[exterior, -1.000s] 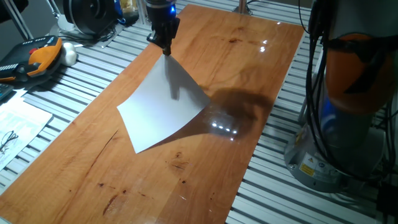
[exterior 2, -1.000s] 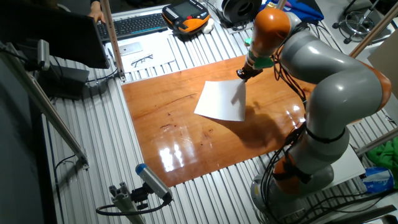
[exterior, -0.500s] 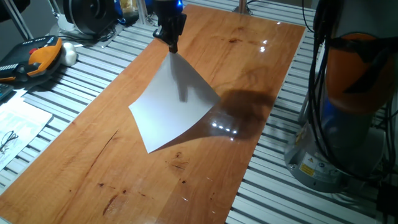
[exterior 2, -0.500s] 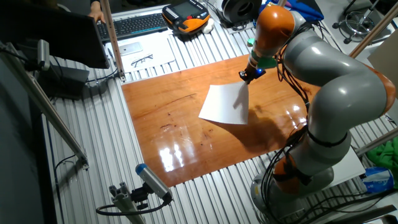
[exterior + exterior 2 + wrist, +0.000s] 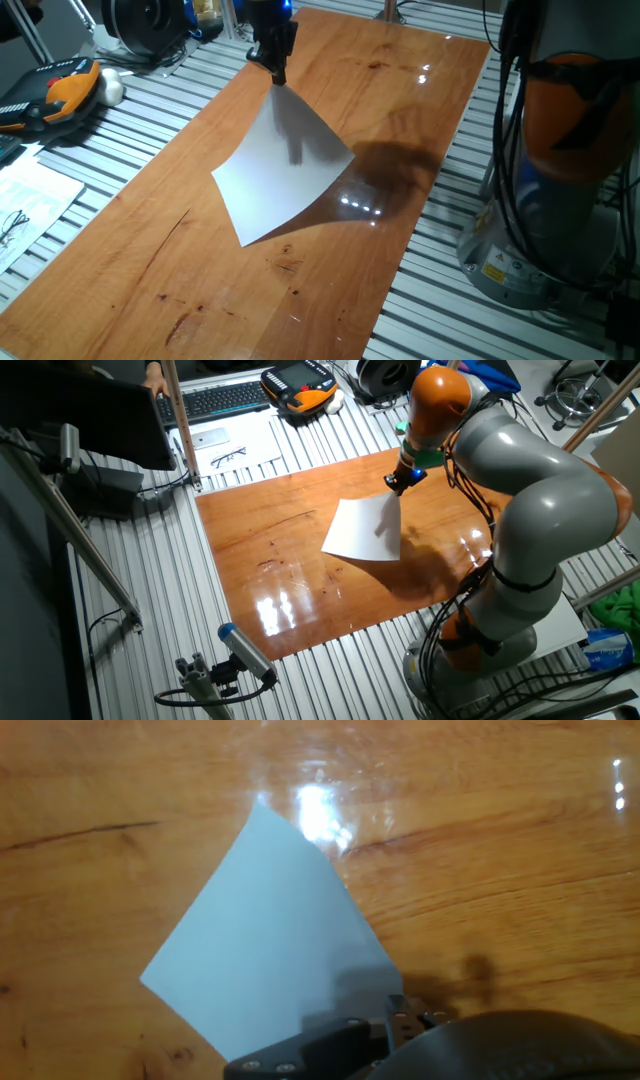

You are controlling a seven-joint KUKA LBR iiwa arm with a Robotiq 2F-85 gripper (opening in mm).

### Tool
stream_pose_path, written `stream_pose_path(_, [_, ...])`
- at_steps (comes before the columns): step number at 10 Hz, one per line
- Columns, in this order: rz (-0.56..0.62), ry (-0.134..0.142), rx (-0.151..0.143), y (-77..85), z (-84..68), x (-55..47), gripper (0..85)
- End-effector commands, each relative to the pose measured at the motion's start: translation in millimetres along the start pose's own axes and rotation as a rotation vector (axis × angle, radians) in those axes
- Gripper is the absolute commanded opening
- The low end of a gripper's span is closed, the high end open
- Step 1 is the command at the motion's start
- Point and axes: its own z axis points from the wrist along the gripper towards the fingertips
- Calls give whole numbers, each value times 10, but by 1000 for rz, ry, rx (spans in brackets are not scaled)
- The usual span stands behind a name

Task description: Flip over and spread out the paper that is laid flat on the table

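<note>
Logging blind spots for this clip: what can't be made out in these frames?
- The paper's underside: faces away in every view, so print can't be confirmed.
- The gripper's pinch on the corner: visible in both fixed views, but cut off by the bottom edge in the hand view.

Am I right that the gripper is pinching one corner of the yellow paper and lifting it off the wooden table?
Not quite: the paper is white, not yellow, as both fixed views show. The rest holds: the gripper pinches one corner, lifting it off the wooden table.
</note>
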Motion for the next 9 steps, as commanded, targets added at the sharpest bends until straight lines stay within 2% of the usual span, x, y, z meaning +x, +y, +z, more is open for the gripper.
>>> stream_pose_path(1, [8, -7, 20, 0, -1, -1, 0])
stream_pose_path(3, [47, -45, 3, 0, -1, -1, 0])
stream_pose_path(5, [78, -43, 12, 0, -1, -1, 0])
stream_pose_path(6, [91, -9, 16, 0, -1, -1, 0])
stream_pose_path(7, [82, 37, 36, 0, -1, -1, 0])
stream_pose_path(8, [83, 65, 15, 0, -1, -1, 0])
stream_pose_path(9, [91, 115, -11, 0, -1, -1, 0])
